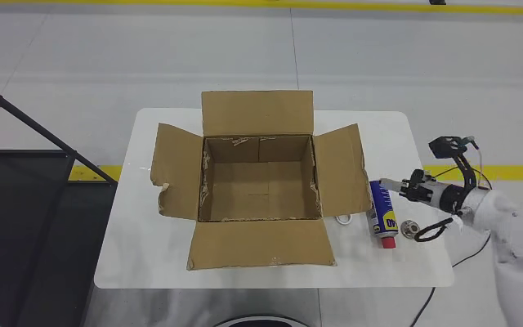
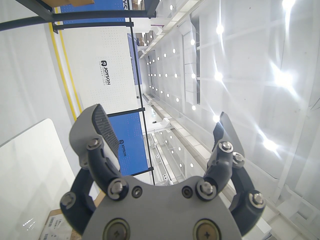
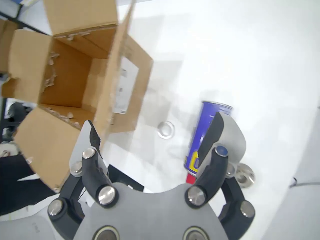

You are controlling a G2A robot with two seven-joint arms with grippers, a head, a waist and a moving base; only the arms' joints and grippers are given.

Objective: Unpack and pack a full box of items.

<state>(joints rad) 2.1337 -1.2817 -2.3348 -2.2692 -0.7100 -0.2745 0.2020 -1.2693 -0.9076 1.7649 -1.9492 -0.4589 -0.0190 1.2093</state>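
An open cardboard box (image 1: 257,181) stands in the middle of the white table (image 1: 139,245), all flaps spread and its inside bare. A blue spray can (image 1: 382,208) with a red cap lies on the table to the right of the box. My right gripper (image 1: 400,188) hovers just beyond the can's far end, open and holding nothing. In the right wrist view the gripper (image 3: 153,131) is open, with the can (image 3: 207,121) by one finger and the box (image 3: 62,76) ahead. My left gripper (image 2: 160,123) is open and empty, pointing up at the ceiling.
A small white ring (image 1: 344,219) lies between the box's right flap and the can, seen as a ring (image 3: 166,129) in the right wrist view. A metal fitting (image 1: 409,226) sits beside the can's cap. A dark rack (image 1: 33,204) stands left of the table.
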